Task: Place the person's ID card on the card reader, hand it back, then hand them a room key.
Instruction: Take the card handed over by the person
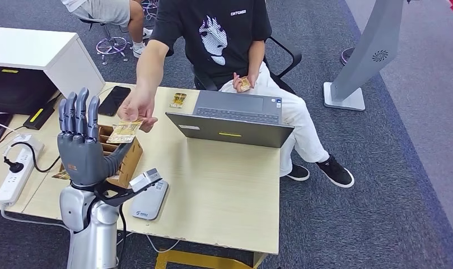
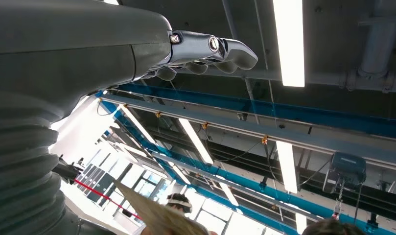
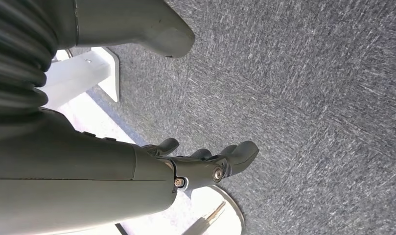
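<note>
head view: my left hand [image 1: 81,143] is raised, fingers spread, holding nothing. the id card [image 1: 124,131] is in the person's hand [image 1: 137,106], just beside my fingertips. likely thin, light, stiff, slippery; pinch its near edge. right hand [image 3: 205,164] hangs, open.

Gold ID card [image 1: 124,131]; grey left hand [image 1: 81,147]; pale wood table [image 1: 224,190]; silver-grey laptop [image 1: 232,117].

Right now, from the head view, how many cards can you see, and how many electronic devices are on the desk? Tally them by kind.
Cards: 4 (one held out in the person's hand, one in their other hand, two lying on the desk)
Laptops: 1
Phones: 1
Card readers: 1
Power strips: 1
Total: 8
</note>
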